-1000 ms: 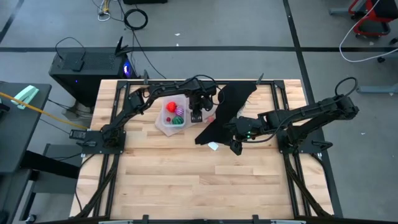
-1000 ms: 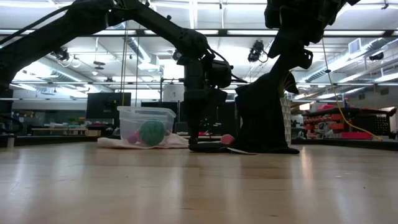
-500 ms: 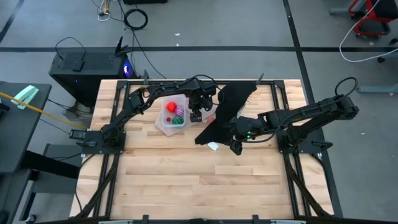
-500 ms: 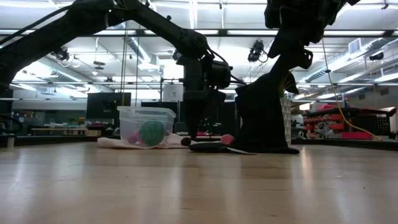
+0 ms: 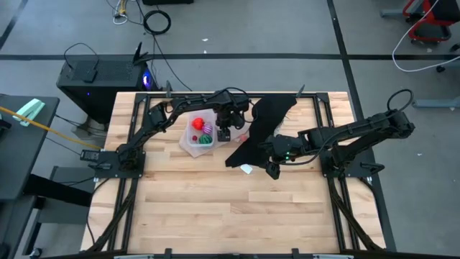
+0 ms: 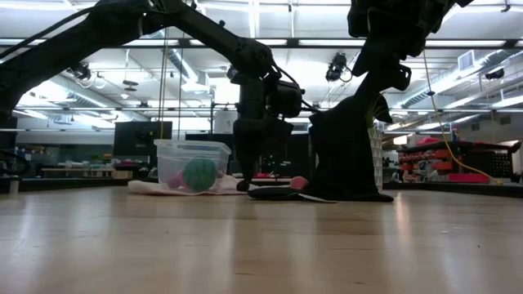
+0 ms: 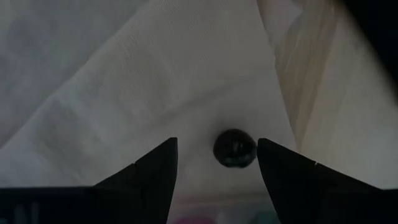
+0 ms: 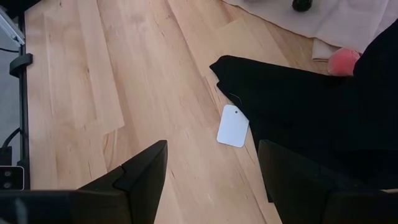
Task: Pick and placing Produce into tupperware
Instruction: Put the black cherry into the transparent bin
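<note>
1. On my far left in the overhead feed sits the tupperware [image 5: 200, 134], a clear tub on a pale sheet [image 7: 155, 93] on the wooden table [image 5: 215, 208]; I see a red ball-like fruit [image 5: 197, 124], a green striped one [image 5: 205, 139] and a magenta one [image 5: 206, 129] already lying inside it.
2. Just right of the tub I have the left gripper [image 5: 224, 132] pointing down; its fingers are spread apart and grip nothing; through its wrist camera a tiny dark fruit [image 7: 234, 148] lies loose on the pale sheet between the two fingertips, touching neither.
3. Next comes a pinkish fruit [image 8: 344, 61] at the edge of the black cloth [image 5: 262, 129], which is heaped up beside the sheet.
4. A small white tag [image 8: 233, 126] lies on the bare wood against the cloth's near edge.
5. Furthest right, the right gripper [image 5: 272, 168] hangs over that tag with its fingers apart, empty.
</note>
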